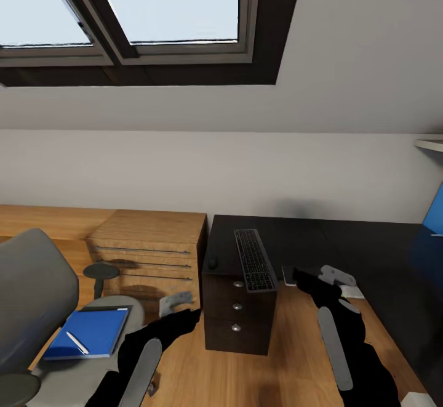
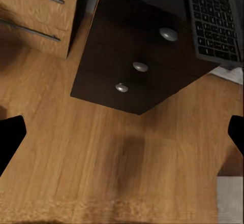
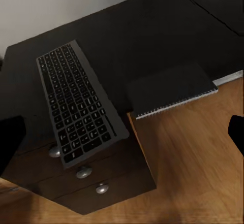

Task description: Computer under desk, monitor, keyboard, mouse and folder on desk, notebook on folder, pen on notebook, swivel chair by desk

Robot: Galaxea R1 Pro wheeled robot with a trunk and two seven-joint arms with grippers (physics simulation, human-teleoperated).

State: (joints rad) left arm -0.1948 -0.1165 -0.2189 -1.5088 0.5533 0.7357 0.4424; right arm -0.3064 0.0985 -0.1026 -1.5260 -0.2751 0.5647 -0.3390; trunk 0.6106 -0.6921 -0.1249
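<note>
The grey swivel chair (image 1: 27,296) stands at the left with a blue folder (image 1: 92,328) on its seat and the white pen (image 1: 78,343) lying on the folder. On the black desk (image 1: 344,241) the keyboard (image 1: 255,260) (image 3: 79,102) overhangs the front edge above the drawer unit (image 1: 237,318). The small black mouse (image 1: 213,264) sits to its left. A dark spiral notebook (image 3: 173,89) lies right of the keyboard. My left gripper (image 1: 176,302) hangs open over the floor between chair and drawers. My right gripper (image 1: 335,275) is open just beside the notebook. The monitor and the computer are out of view.
A light wooden drawer chest (image 1: 151,250) stands between the chair and the desk. The desk's blue back panel (image 1: 434,210) shows at the far right. A sloped wall with a skylight (image 1: 154,7) rises behind. Wooden floor (image 2: 117,158) lies in front of the drawers.
</note>
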